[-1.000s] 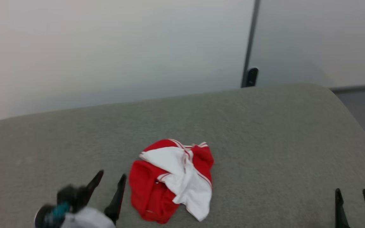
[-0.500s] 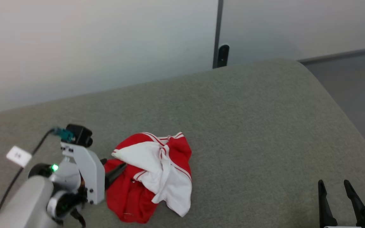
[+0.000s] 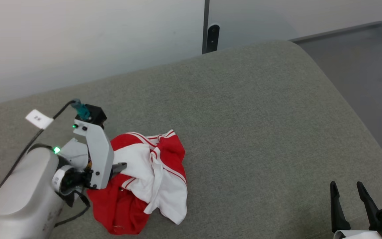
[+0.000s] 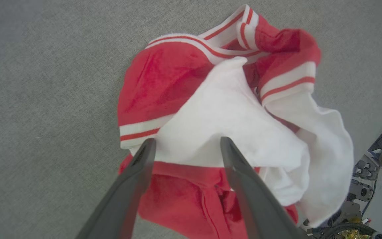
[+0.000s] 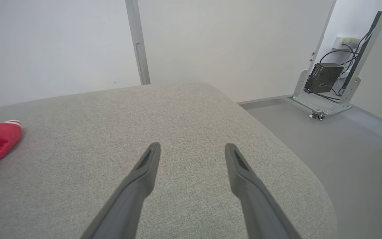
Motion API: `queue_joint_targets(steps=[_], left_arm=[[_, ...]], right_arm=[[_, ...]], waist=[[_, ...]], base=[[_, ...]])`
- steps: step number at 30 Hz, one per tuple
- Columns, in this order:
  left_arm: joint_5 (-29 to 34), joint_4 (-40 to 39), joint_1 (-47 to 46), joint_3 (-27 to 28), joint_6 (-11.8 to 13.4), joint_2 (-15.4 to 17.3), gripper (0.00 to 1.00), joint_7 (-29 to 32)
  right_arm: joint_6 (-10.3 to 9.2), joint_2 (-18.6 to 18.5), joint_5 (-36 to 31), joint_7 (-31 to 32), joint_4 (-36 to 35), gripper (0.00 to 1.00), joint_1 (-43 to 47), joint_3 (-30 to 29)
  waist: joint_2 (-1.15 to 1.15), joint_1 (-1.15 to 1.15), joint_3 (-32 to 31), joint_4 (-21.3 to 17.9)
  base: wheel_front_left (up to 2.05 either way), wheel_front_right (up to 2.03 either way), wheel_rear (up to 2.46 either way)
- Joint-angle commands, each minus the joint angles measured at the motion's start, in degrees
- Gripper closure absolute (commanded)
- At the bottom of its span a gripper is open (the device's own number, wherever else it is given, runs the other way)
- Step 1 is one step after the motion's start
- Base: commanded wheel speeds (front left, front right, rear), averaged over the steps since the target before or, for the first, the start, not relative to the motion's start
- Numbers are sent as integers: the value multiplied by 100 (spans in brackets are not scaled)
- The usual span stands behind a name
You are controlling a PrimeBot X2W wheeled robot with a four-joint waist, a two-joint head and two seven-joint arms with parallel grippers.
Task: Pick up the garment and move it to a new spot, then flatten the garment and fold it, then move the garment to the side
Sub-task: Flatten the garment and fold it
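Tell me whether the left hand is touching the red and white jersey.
Cannot tell. In the left wrist view the open left hand overlaps the jersey at its white fabric, but neither a press nor a gap shows plainly.

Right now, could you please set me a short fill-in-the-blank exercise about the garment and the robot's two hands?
1. The crumpled garment is red and ____.
2. The left hand points down at the garment with its fingers ____.
3. The right hand, off to the side, holds ____.
4. Of the two hands, the ____ one is nearer the garment.

Missing words: white; open; nothing; left
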Motion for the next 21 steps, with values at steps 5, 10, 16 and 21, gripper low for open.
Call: queue_joint_targets(steps=[5, 10, 16, 21], left_arm=[[33, 222, -231, -209, -9, -47, 0, 334], [93, 402, -319, -415, -10, 15, 29, 408], [3, 471, -377, -644, -10, -26, 100, 404], [-61, 530, -465, -783, -10, -29, 100, 391]], right_arm=[[0, 5, 63, -5, 5, 0, -86, 33], [0, 5, 102, -5, 12, 0, -121, 34], [0, 5, 101, -5, 25, 0, -102, 4], [0, 6, 92, -5, 42, 0, -102, -24]], waist=[[0, 0, 97, -60], [0, 0, 132, -50], [0, 0, 123, 2], [0, 0, 89, 80]], base=[[0, 0, 0], [0, 0, 0], [0, 0, 0], [0, 0, 0]])
